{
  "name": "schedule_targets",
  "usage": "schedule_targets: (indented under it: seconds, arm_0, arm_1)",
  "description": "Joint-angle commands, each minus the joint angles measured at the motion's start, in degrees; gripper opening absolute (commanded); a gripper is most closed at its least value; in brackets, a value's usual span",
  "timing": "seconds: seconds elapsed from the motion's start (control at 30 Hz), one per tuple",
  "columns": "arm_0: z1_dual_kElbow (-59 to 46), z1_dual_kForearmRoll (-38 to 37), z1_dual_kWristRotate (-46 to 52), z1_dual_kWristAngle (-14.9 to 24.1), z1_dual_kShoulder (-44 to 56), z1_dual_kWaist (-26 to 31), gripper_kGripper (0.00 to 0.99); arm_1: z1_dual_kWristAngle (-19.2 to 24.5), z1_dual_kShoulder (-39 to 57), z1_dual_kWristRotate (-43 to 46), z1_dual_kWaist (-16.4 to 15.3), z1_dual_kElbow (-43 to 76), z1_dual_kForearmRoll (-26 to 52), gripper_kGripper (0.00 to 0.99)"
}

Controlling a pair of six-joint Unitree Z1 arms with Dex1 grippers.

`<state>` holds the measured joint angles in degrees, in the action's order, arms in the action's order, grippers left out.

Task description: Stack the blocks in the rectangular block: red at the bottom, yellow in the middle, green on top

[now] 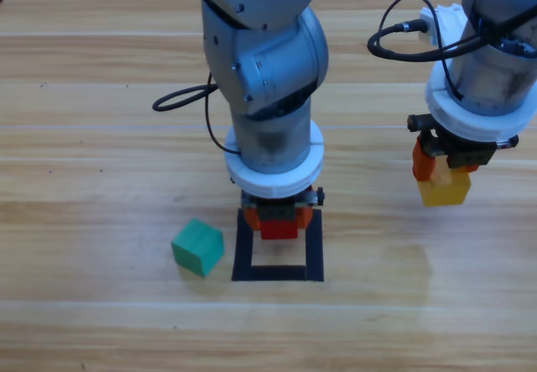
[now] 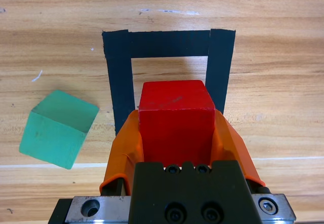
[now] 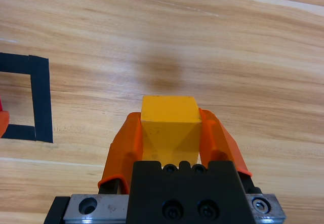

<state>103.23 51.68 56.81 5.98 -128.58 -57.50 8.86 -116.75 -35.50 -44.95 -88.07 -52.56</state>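
Left claw [image 1: 279,218] grips small red cube [image 2: 175,118] over black tape rectangle [image 1: 278,272]; right claw [image 1: 443,179] grips small yellow cube [image 3: 168,128]; teal-green cube [image 1: 199,247] on tabletop [image 1: 101,137] beside rectangle.

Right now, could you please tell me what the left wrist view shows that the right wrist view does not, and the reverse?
Only the left wrist view clearly shows the left gripper shut on the red cube over the near side of the black tape rectangle, with the teal-green cube on the table outside the tape. Only the right wrist view shows the right gripper shut on the yellow cube, off to the side of the tape. Both show the tape rectangle and the wooden table.
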Motion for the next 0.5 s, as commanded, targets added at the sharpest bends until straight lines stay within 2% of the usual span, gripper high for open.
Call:
schedule_targets:
  seconds: [0.03,0.5]
  arm_0:
    - [-0.5,0.2,0.7,0.6,-3.3,-1.6,0.121]
    - [-1.6,-1.5,0.0,0.1,-5.1,-2.4,0.121]
  arm_1:
    - [0.3,1.8,-0.2,1.7,1.8,0.4,0.176]
    - [-0.2,1.6,-0.1,1.7,1.8,0.5,0.176]
